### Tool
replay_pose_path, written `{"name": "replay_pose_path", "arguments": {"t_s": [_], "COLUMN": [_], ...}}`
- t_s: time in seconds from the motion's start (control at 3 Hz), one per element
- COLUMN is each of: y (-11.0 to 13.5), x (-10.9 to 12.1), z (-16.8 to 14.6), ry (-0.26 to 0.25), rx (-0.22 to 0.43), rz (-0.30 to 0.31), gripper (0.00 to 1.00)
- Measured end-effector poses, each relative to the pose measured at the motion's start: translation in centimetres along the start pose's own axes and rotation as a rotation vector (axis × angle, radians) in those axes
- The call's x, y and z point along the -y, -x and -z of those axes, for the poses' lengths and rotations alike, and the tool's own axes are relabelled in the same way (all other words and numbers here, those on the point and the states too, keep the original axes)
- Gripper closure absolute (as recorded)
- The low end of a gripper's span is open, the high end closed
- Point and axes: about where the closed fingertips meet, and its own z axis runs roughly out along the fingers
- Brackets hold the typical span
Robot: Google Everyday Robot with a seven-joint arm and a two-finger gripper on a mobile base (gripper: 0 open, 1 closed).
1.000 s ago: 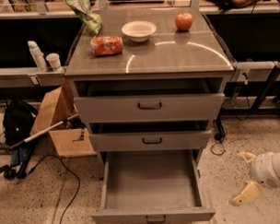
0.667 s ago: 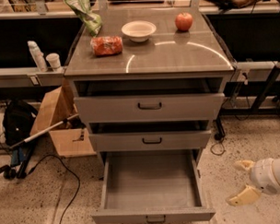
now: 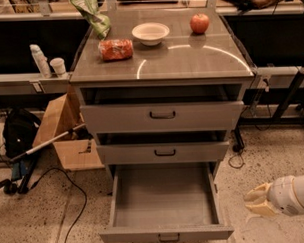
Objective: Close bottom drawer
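Note:
The bottom drawer (image 3: 164, 198) of the grey cabinet (image 3: 160, 63) is pulled far out, and its grey box is empty. Its shallow front panel (image 3: 166, 235) with a small black loop handle (image 3: 168, 238) sits at the lower edge of the view. My gripper (image 3: 257, 202), cream-coloured on a white wrist, hangs low to the right of the drawer. It is level with the drawer's front right corner and apart from it, touching nothing.
The middle drawer (image 3: 163, 153) and top drawer (image 3: 162, 117) stand slightly open. A bowl (image 3: 150, 32), an apple (image 3: 199, 23), a red packet (image 3: 115, 49) and a green bag (image 3: 92, 13) lie on the cabinet top. A cardboard box (image 3: 67, 131), a black bag (image 3: 20, 135) and cables are on the floor to the left.
My gripper has sunk a little and turned at the right of the drawer. The bottom drawer has not moved.

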Motion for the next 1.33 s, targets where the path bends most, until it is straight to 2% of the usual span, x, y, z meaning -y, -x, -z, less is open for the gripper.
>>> {"name": "replay_pose_path", "arguments": {"t_s": [0.33,0.67,1.33], "y": [0.0,0.0,-5.3], "x": [-0.1,-0.2,1.7], "z": [-0.1,-0.2,-4.2], "ry": [-0.001,-0.004,0.013], "rx": [-0.001,-0.003,-0.007], "rz": [0.003,0.007,-0.055], "gripper": [0.99,1.0,1.0]}}
